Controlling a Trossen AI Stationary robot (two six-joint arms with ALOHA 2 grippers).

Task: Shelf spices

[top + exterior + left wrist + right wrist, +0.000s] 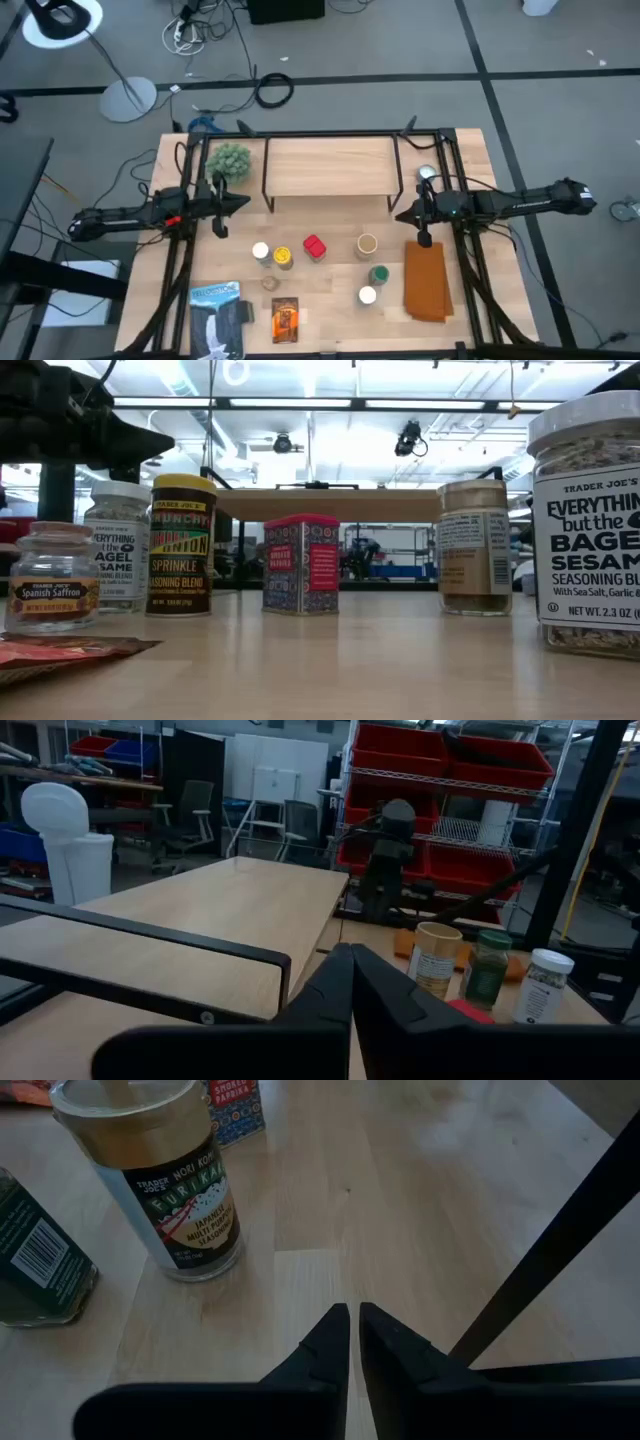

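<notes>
Judging by the bare shelf (327, 165), nothing is stored yet: all the spices, the red box (314, 246) and tan-lidded jar (366, 243) among them, stand on the table in front of it. Left gripper (243, 200) and right gripper (400, 214) flank the shelf, both closed and empty.

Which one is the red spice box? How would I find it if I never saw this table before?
Find the shelf, the low wooden rack on black legs at the back of the table. In front of it stands a loose group of spices, and the red box is near the group's middle, between the yellow-lidded jar and the tan-lidded jar. It is the only square, red one; its neighbours are round jars.
</notes>
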